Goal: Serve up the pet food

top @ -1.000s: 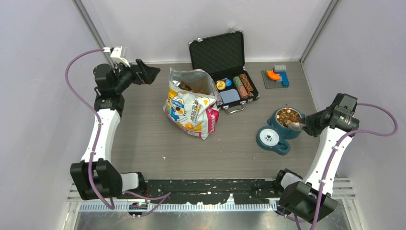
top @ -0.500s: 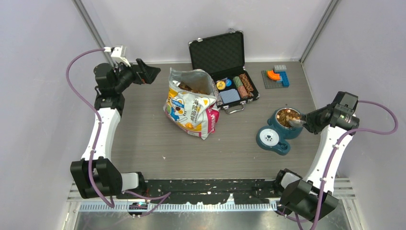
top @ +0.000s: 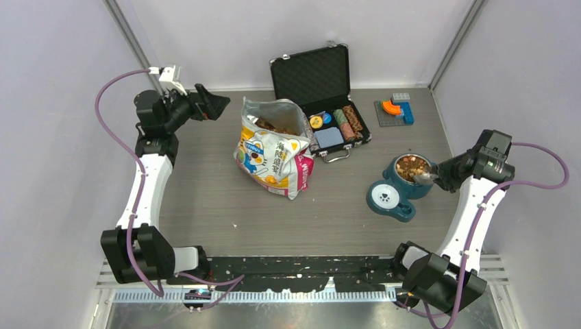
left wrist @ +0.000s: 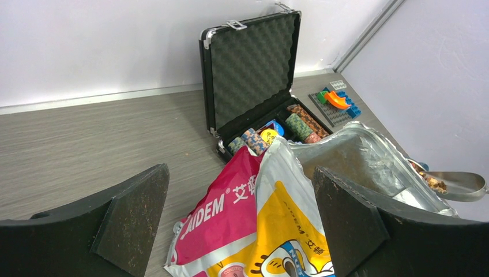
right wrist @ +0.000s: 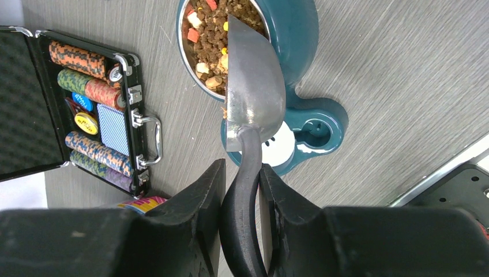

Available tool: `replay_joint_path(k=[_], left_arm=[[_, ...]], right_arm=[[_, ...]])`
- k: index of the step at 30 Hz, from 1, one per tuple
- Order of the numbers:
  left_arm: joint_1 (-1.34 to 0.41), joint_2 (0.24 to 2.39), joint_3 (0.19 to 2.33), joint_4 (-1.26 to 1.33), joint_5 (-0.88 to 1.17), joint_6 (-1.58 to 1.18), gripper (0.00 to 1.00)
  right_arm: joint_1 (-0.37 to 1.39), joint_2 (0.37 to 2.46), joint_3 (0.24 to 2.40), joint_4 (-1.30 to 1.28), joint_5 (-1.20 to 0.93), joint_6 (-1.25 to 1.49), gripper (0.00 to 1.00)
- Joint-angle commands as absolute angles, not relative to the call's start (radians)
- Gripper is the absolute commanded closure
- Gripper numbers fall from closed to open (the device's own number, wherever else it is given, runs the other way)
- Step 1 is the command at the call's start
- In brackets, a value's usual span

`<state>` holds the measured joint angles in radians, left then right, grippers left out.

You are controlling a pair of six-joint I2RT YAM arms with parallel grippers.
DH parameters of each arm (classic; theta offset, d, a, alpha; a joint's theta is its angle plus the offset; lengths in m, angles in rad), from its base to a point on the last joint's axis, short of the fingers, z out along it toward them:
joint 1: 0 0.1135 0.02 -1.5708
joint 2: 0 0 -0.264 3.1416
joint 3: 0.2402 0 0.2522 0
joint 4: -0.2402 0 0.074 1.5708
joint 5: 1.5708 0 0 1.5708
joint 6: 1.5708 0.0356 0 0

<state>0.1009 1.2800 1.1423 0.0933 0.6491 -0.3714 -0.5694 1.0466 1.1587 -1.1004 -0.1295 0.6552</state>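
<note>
Right wrist view: pet food, mixed brown kibble, fills the teal bowl at the top centre of your frame. Metal scoop: blade lies over the kibble, tip inside the bowl. Its black handle runs down to your right gripper, which pinches it between both fingers. Poker chip case, lid open, at left. Top external view: your left gripper, upper left, spread wide and holding nothing, faces the opened cartoon bag at centre.

Pet food in bowl — bag left, case behind
</note>
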Motion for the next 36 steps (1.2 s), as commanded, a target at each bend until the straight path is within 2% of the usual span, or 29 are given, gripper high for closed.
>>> replay_joint_path(k=[1, 36], left_arm=[[0.112, 1.277, 1.183, 0.124, 0.672, -0.382, 0.01], [0.120, 1.279, 1.180, 0.133, 0.685, -0.394, 0.01]], right_arm=[[-0.565, 1.021, 1.218, -1.111, -0.098, 0.632, 0.95], [-0.565, 1.065, 1.319, -1.243, -0.054, 0.556, 0.95]])
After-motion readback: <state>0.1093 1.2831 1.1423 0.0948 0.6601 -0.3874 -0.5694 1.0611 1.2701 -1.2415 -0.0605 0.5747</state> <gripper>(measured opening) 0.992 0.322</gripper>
